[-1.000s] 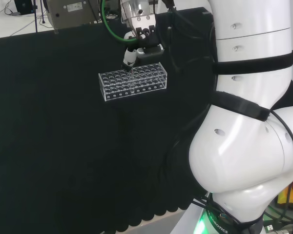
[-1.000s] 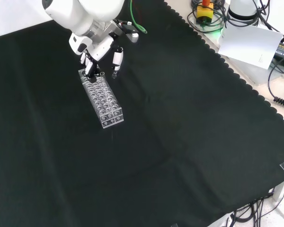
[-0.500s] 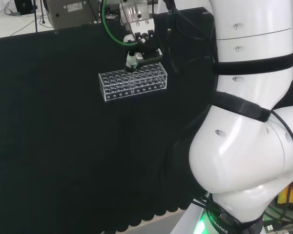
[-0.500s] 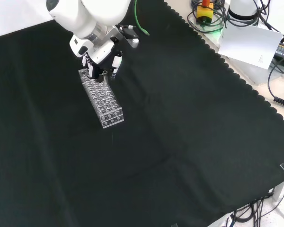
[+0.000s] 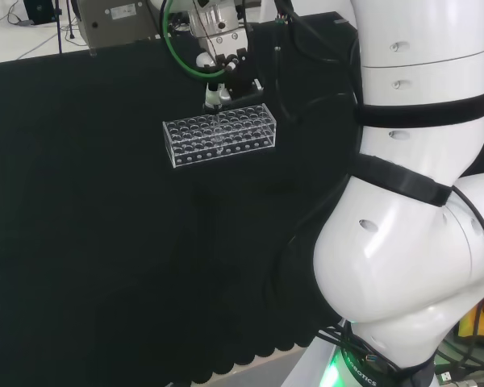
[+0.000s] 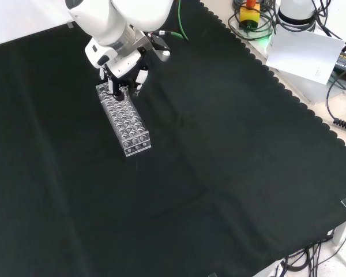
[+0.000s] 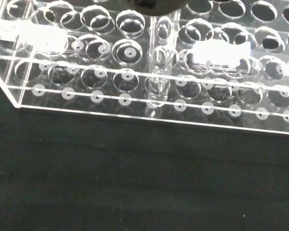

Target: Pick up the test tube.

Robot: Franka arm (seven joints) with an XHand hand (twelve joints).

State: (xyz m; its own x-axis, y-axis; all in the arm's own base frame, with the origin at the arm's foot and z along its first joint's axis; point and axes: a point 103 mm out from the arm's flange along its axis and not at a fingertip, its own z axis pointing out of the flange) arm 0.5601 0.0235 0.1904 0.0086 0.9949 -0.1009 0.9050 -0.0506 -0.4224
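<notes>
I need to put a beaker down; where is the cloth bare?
Bare black cloth spreads nearer the front camera and rightward from the clear plastic tube rack. Crowded: the rack's far end, under the black and white hand.

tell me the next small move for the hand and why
Probably a slow, straight lift. The hand sits at the far end of the rack in the front view, fingers drawn together there, and the wrist view shows the tube upright in a hole of the rack. Whether the fingers already hold the tube is not clear, so the lift should pause if the tube stays put.
</notes>
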